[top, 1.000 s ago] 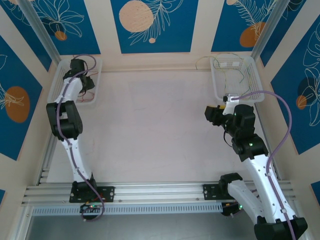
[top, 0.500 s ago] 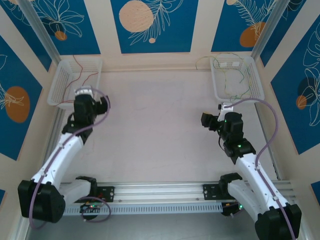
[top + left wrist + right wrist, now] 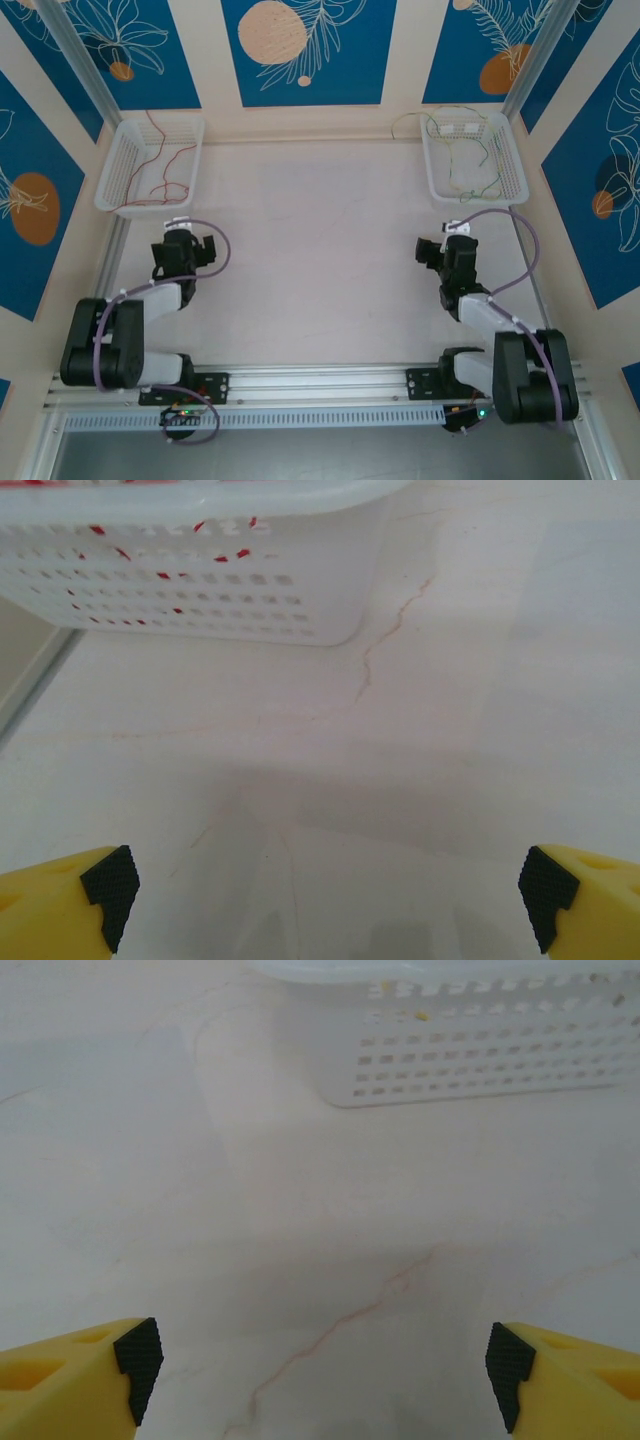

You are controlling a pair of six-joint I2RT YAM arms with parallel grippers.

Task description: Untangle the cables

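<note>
Thin red cables (image 3: 158, 160) lie in the white basket (image 3: 113, 172) at the back left. Pale yellow-green cables (image 3: 462, 150) lie in the white basket (image 3: 508, 178) at the back right, and a loop hangs over its far rim. My left gripper (image 3: 184, 248) is low over the table in front of the left basket, open and empty. In the left wrist view the left gripper (image 3: 328, 900) faces that basket (image 3: 300, 600), with red cables (image 3: 228, 555) showing through its holes. My right gripper (image 3: 438, 250) (image 3: 322, 1370) is open and empty, facing the right basket (image 3: 480, 1050).
Both arms are folded back near their bases on the rail (image 3: 320, 385) at the near edge. The pale marble-like table (image 3: 320, 240) stretches between the two baskets. Patterned walls close in the back and the sides.
Both arms have drawn back from the baskets toward the near edge and folded low. Both grippers have opened wider. The red cables now lie uncovered in the left basket.
</note>
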